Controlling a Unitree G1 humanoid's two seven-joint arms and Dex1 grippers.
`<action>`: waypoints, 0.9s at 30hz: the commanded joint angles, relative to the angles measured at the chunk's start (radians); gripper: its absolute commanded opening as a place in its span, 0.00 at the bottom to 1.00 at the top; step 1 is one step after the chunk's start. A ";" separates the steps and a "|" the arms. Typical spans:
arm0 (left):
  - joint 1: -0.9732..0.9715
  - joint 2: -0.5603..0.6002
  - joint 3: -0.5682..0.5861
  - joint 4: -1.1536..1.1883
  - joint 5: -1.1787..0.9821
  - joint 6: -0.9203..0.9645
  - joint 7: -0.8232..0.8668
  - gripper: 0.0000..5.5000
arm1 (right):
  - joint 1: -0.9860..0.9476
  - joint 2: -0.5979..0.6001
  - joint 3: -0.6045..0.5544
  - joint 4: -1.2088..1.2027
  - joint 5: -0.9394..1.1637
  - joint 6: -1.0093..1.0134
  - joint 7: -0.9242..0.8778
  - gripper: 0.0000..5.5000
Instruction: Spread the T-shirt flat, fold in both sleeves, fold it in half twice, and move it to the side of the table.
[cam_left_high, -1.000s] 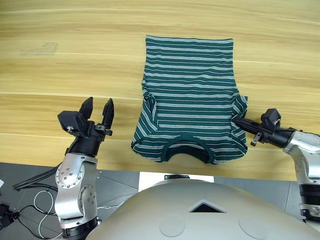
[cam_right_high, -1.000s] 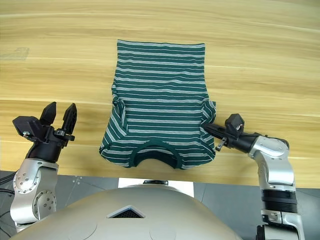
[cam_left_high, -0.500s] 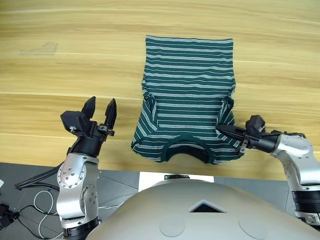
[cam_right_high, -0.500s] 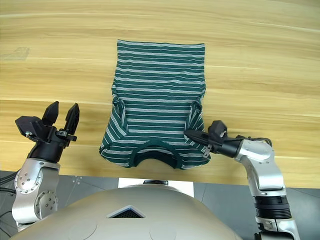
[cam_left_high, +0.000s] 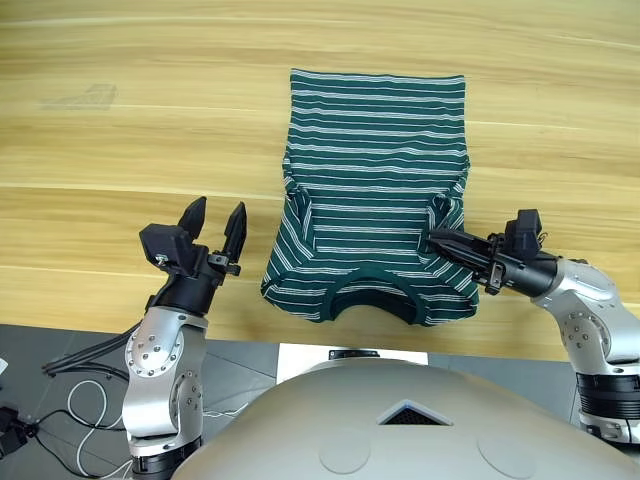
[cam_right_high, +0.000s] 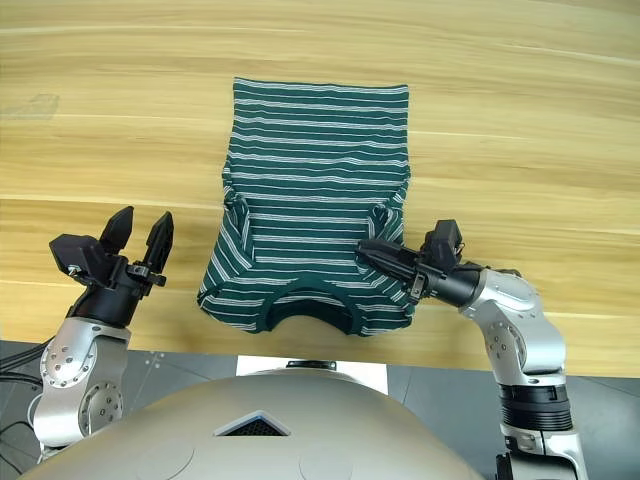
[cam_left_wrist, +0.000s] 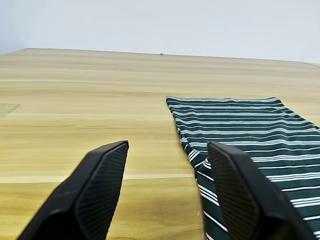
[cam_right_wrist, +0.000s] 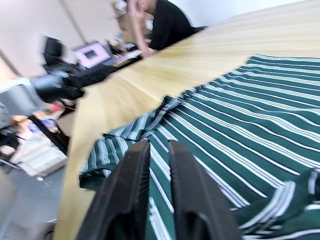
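Note:
A green T-shirt (cam_left_high: 375, 150) with white stripes lies on the wooden table (cam_left_high: 130, 140), collar toward me. Its left sleeve (cam_left_high: 296, 205) is folded in over the body. The right sleeve (cam_left_high: 448, 212) is bunched inward on the shirt's right side. My right gripper (cam_left_high: 432, 240) lies low over the shirt just in front of that sleeve, pointing toward the middle. Its fingers are slightly open, and in the right wrist view I see striped cloth between the tips (cam_right_wrist: 145, 147); the sleeve bunch (cam_right_wrist: 295, 200) sits beside them. My left gripper (cam_left_high: 216, 212) hovers open, left of the shirt's shoulder, holding nothing.
Bare wood spreads wide to the left, the right and beyond the hem (cam_left_high: 377, 77). The table's near edge (cam_left_high: 110, 318) runs just under both arms, with cables (cam_left_high: 60, 370) on the floor below it.
My right gripper has swept left from the shirt's right edge onto the shirt, and the right sleeve has folded inward with it. My left gripper has shifted slightly right, toward the shirt, still open.

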 joint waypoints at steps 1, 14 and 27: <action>-0.003 0.006 -0.001 0.001 0.011 -0.001 -0.001 0.53 | 0.039 -0.047 -0.004 -0.055 0.054 0.050 0.056 0.25; -0.051 0.440 0.172 0.234 0.509 -0.428 -0.105 0.53 | -0.235 0.020 -0.118 0.304 -0.677 -0.818 -0.452 0.40; -0.286 0.828 -0.133 0.613 1.464 -1.100 0.484 0.53 | -0.170 -0.357 0.016 0.743 -1.753 -1.738 -1.184 0.40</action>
